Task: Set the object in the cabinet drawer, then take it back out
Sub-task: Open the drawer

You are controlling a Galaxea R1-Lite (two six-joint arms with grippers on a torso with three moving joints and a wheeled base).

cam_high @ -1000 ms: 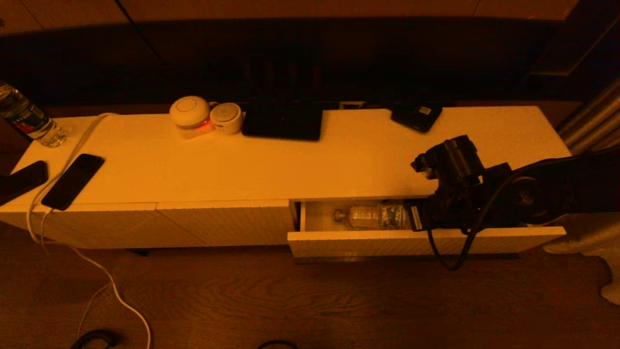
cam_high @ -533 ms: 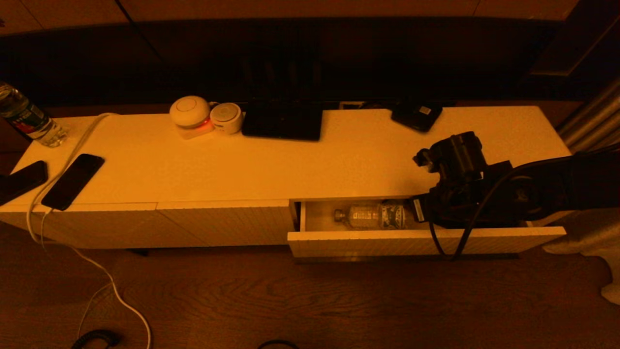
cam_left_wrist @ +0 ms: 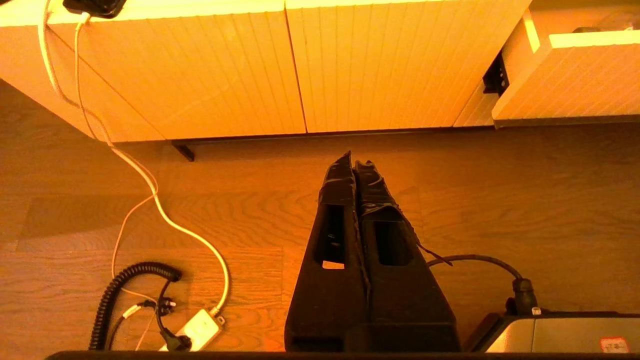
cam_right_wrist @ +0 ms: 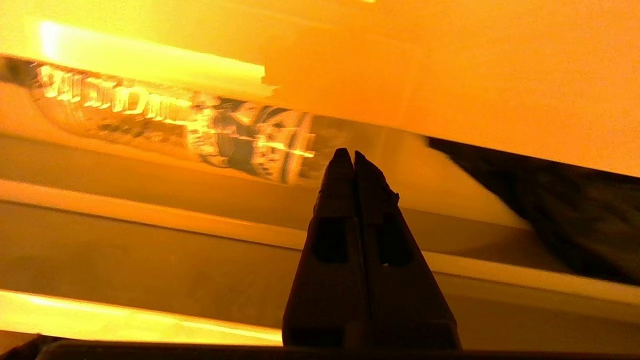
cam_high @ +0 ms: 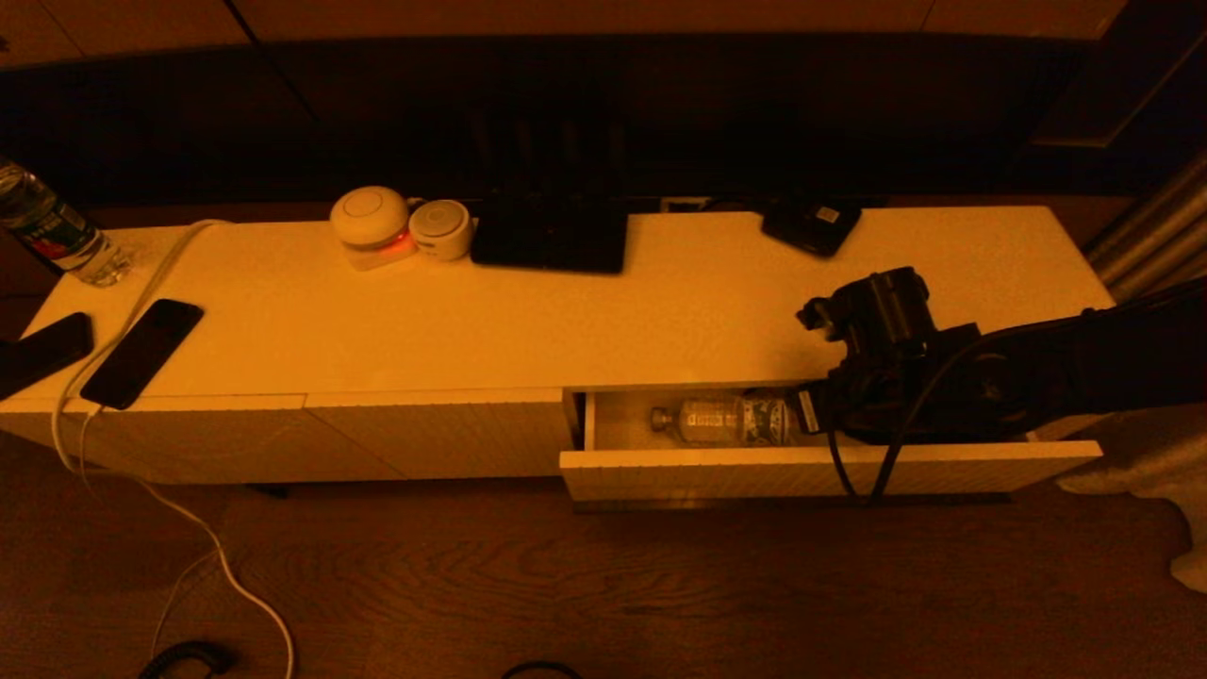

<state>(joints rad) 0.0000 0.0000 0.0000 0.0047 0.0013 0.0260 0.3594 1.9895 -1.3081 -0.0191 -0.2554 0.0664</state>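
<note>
Currently: clear labelled bottle [cam_high: 721, 421] lying on its side inside the pulled-out cabinet drawer [cam_high: 830, 469]. Right hand [cam_right_wrist: 348, 156] reaching into the drawer, fingers pressed together, empty, tips just beside the bottle's base. Left hand [cam_left_wrist: 354, 159] closed, parked over the floor.

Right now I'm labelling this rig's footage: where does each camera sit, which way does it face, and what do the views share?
Head view: from the robot's head, facing forward and down onto the cabinet; the right arm reaches into the open cabinet drawer.
Left wrist view: behind the shut left gripper, facing the floor and ribbed fronts.
Right wrist view: behind the shut right gripper, looking inside the drawer at the bottle.
Shared: head and right wrist both show the bottle; left wrist catches the drawer's corner.
</note>
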